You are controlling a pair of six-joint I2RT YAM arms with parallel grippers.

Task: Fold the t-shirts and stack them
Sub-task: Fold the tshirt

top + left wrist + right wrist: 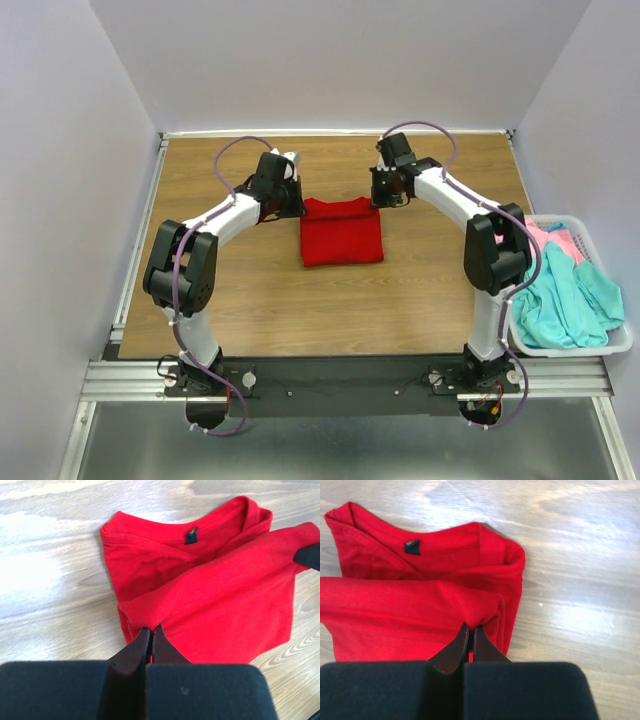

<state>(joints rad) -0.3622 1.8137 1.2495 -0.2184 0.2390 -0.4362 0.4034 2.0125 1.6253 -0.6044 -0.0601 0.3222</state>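
A bright red t-shirt [341, 232] lies folded in the middle of the wooden table, its collar and dark label [191, 535] toward the far side. A lifted top layer stretches between my two grippers. My left gripper [151, 630] is shut on this layer's left corner, at the shirt's far-left corner [299, 206] in the top view. On the opposite corner my right gripper [471, 629] is shut on the red cloth [395, 615], at the shirt's far-right [380, 199]. Teal [565, 300] and pink [556, 240] t-shirts lie bunched in a basket.
A white plastic laundry basket [570, 349] stands at the table's right edge beside the right arm. White walls close off the left, far and right sides. A metal rail [350, 372] runs along the near edge.
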